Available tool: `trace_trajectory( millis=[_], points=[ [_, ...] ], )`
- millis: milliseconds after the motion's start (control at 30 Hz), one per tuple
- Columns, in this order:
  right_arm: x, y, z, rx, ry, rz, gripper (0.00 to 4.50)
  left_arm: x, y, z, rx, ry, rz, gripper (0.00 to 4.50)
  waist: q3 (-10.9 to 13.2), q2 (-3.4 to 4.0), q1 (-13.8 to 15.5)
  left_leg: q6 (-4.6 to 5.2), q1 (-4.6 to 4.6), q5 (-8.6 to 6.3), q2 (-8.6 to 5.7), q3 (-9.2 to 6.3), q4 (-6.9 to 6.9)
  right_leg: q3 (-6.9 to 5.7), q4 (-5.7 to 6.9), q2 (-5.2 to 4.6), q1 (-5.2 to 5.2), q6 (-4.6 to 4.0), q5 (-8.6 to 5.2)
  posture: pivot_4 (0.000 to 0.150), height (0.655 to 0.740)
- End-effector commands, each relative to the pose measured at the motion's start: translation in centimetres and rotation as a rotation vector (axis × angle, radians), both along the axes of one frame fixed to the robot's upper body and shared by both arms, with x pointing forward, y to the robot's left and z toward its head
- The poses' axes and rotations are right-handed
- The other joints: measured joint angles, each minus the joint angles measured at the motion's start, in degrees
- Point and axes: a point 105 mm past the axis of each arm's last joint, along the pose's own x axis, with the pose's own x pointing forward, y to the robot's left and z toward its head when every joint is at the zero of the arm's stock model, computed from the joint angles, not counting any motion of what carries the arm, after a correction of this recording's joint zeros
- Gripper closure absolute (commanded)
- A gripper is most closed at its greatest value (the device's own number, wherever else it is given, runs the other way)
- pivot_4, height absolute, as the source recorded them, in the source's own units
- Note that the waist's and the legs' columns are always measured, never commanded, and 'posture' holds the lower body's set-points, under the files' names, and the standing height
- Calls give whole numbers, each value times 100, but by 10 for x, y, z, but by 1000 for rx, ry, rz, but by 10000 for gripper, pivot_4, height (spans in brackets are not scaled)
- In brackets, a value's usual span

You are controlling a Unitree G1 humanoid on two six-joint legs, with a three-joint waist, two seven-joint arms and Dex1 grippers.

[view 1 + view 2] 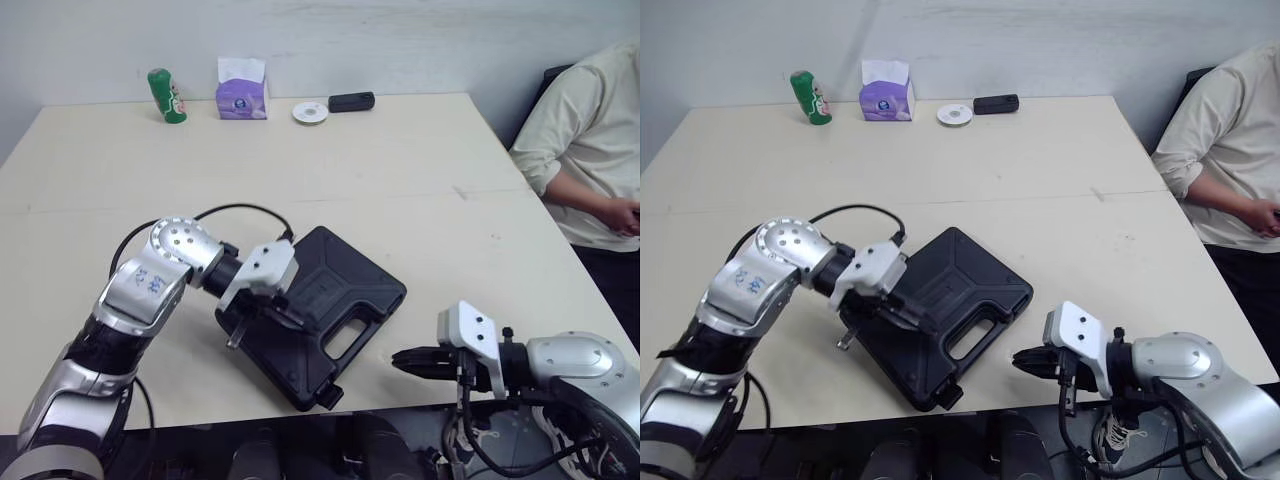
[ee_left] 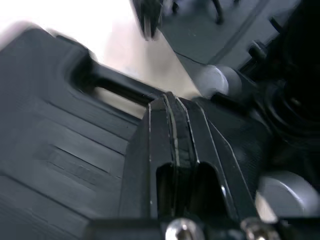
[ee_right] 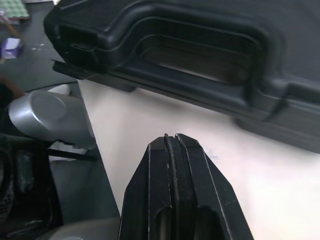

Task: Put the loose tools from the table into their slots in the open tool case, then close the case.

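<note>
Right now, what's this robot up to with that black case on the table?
The black tool case lies closed on the table. The robot's left gripper, fingers shut, is down on or just above the lid near the handle. The right gripper, also shut, hovers at the table's near edge, just short of the case's handle side. The job is still under way. A person sits at the table's right side.

Soft, even light fills the pale table [image 1: 400, 170], leaving faint shadow beside the tool case [image 1: 345, 290].
</note>
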Motion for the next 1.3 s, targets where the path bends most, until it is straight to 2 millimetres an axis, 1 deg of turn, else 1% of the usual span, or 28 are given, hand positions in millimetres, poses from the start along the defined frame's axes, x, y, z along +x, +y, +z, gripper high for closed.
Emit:
trace_trajectory(
  millis=[33,100,233,400,500,700,867,1100,1167,1300],
  points=[
    [-18,20,-2,30,42,114,44697,-14,3,-7,55,-35,-69,45000,6,3,52,0,0,0,0,0,0,0,0,0,0,0,0,1500,7252],
    [-23,28,-6,39,67,147,44697,-16,5,-13,81,-45,-69,45000,10,6,81,4,-2,-2,0,0,0,-1,-1,1,-2,-2,-1,1500,7252],
    [-25,40,-15,41,93,184,44697,-16,8,-34,152,-96,-74,45000,11,10,128,36,-6,-21,-1,0,3,-1,-6,-2,-2,-2,-1,1500,7252],
    [-28,51,-20,44,112,220,44697,-18,10,-54,215,-123,-78,45000,0,28,191,42,-1,-24,-2,5,3,2,-7,-2,0,-1,-1,1500,7252],
    [-26,53,-21,49,115,226,44697,-15,11,-60,239,-158,-78,45000,-6,32,215,48,5,-28,-1,5,3,2,-8,-2,6,-1,-1,1500,7252],
    [-22,59,-14,100,119,219,44697,-12,7,-62,237,-168,-63,45000,-48,82,222,63,22,-41,-3,5,2,2,-25,-3,31,6,0,1500,7252],
    [-10,66,-8,137,86,180,44697,-11,4,-64,230,-170,-55,45000,-65,96,209,64,31,-44,-1,6,1,2,-32,0,44,9,-2,1500,7252],
    [-6,70,-9,131,74,166,44697,-12,-1,-63,210,-162,-46,45000,-76,91,196,65,33,-42,0,5,1,4,-32,0,47,6,-4,1500,7252],
    [-6,69,-8,130,75,163,44697,-12,-1,-63,207,-161,-45,45000,-79,96,195,63,35,-42,2,5,1,9,-31,5,47,0,-8,1500,7252],
    [-8,56,-4,100,55,170,44697,-8,0,-56,170,-149,-7,45000,-82,92,200,63,36,-42,2,4,0,10,-32,5,47,1,-8,1500,7252]
  ],
)
